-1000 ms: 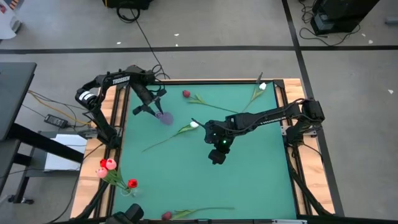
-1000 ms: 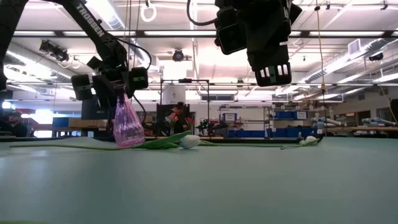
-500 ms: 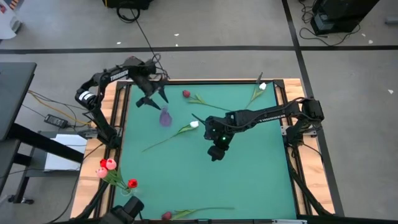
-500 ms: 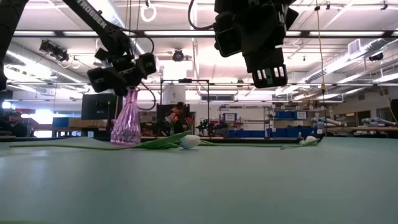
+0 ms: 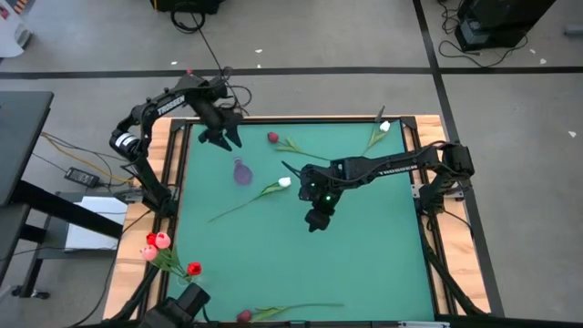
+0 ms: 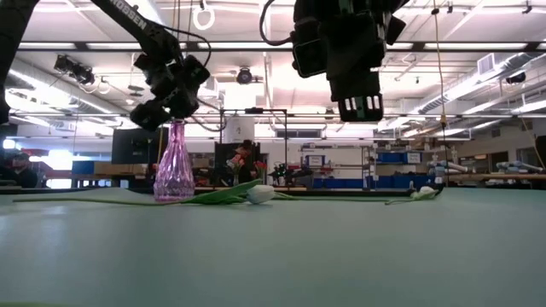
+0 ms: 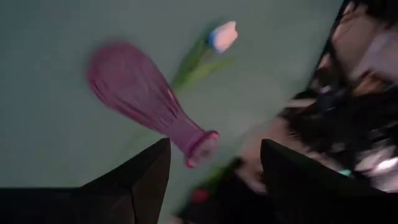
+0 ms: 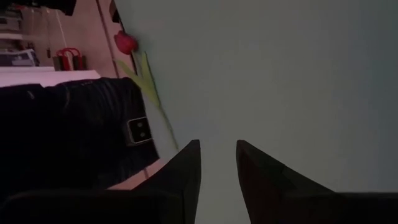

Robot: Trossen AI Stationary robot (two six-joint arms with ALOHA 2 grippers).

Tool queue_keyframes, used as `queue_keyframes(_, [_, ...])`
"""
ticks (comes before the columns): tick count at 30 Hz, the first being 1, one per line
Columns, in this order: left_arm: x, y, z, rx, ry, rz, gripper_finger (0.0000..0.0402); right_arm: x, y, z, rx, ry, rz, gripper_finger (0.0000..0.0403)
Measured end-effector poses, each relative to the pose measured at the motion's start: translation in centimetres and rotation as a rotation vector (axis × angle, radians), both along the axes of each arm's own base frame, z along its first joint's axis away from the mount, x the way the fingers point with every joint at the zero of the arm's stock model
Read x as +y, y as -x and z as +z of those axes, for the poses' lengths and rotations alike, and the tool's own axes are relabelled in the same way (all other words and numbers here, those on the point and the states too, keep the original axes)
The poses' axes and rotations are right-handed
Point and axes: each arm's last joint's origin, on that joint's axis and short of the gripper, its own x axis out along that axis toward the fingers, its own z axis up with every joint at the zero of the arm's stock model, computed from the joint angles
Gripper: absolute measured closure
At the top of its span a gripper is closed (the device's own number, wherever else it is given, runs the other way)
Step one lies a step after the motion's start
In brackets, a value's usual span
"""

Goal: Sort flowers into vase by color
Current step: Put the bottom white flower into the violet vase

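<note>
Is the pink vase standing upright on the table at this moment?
Yes, in the low view the pink vase stands upright on the green table, its narrow neck pointing up.

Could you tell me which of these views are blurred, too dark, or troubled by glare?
Left wrist view: motion-smeared, the pink vase and white tulip soft-edged. Right wrist view: dim, though the red tulip still reads. Low view: bright ceiling lights leave the left hand and right hand as dark silhouettes. High view: evenly lit, sharp.
</note>
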Motion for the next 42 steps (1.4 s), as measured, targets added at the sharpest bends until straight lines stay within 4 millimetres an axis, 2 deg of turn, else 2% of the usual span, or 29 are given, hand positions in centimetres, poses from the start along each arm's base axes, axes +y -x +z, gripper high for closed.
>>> queue_keyframes(6, [-0.9, -1.6, 1.3, -0.116, -0.223, -0.172, 0.0154, -0.4, 0.0, -0.1, -0.077, 0.107, 0.062, 0.0291])
queue_keyframes(13, [-4.5, -3.7, 3.1, -0.316, -0.441, -0.527, 0.019, -0.5, 0.0, -0.2, -0.115, 0.206, 0.092, 0.0291])
queue_keyframes(17, [-6.0, -5.3, 3.3, -0.358, -0.507, -0.63, 0.0201, -0.5, 0.0, -0.2, -0.123, 0.218, 0.101, 0.0291])
queue_keyframes(20, [-6.6, -6.0, 4.2, -0.414, -0.587, -0.657, 0.0207, -0.6, 0.0, -0.2, -0.125, 0.235, 0.1, 0.0291])
queue_keyframes(24, [-6.9, -6.2, 7.0, -0.541, -0.808, -0.621, 0.0218, -0.6, 0.0, -0.3, -0.123, 0.238, 0.106, 0.0291])
queue_keyframes(29, [-7.3, -4.7, 11.5, -0.603, -1.149, -0.502, 0.0241, -0.7, 0.3, -0.4, -0.087, 0.252, 0.106, 0.0291])
queue_keyframes(32, [-7.6, -3.8, 12.7, -0.61, -1.22, -0.469, 0.0251, -0.9, 0.4, -0.2, -0.089, 0.289, 0.084, 0.0291])
queue_keyframes(34, [-7.7, -3.5, 12.4, -0.606, -1.216, -0.461, 0.0254, -1.3, 0.4, -0.1, -0.086, 0.33, 0.059, 0.0291])
queue_keyframes(38, [-8.6, -3.0, 9.5, -0.644, -1.193, -0.401, 0.0255, -2.0, 0.6, 0.2, -0.042, 0.456, -0.073, 0.0291])
queue_keyframes(40, [-9.3, -2.3, 8.0, -0.681, -1.197, -0.336, 0.0256, -2.2, 0.9, 1.2, -0.061, 0.567, -0.155, 0.0291])
queue_keyframes(42, [-9.9, -1.4, 7.2, -0.733, -1.239, -0.252, 0.0256, -2.1, 1.3, 3.1, -0.139, 0.695, -0.23, 0.0291])
